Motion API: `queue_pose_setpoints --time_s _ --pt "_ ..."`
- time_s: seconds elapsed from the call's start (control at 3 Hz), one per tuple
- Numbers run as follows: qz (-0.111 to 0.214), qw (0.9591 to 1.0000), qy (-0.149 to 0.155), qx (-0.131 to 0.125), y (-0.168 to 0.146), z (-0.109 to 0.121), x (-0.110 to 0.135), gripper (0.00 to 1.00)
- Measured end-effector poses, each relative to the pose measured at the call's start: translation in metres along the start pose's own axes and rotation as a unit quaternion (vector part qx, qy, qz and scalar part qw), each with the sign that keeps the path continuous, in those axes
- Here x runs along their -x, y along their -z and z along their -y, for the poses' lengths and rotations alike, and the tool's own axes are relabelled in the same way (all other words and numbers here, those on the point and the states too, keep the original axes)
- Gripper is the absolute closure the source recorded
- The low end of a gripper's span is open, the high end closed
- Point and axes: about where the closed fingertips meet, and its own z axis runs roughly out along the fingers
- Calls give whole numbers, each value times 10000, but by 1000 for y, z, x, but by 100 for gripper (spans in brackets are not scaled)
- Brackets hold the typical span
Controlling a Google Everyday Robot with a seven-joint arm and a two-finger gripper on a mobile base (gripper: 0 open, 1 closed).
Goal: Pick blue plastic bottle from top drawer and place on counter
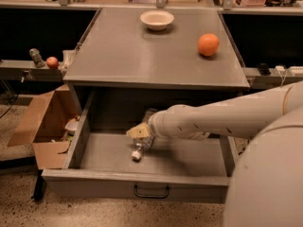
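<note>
Gripper (140,135) sits low inside the open top drawer (94,186), directly over the blue plastic bottle (138,151); whether it has clamped the bottle cannot be told. Bottle lies left of centre on the drawer floor, its long axis running roughly back to front and its capped end toward the drawer front.

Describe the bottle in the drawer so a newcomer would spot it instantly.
Below the grey counter, the top drawer stands pulled open. On its floor, right at the robot's hand, lies the blue plastic bottle. It is small and pale with a white cap, unlike the orange and bowl above.
</note>
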Motion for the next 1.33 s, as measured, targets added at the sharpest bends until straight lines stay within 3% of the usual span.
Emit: queue_pose_setpoints --time_s 0.33,0.67,1.0,1.33 --pt "-153 9999 -64 -23 -16 -2 -4 0" --pt "-226 9997 -16 45 -25 -11 0 16" --pt "-226 9997 -16 45 -22 -11 3 40" --pt "43 9998 163 52 -8 -17 22 63"
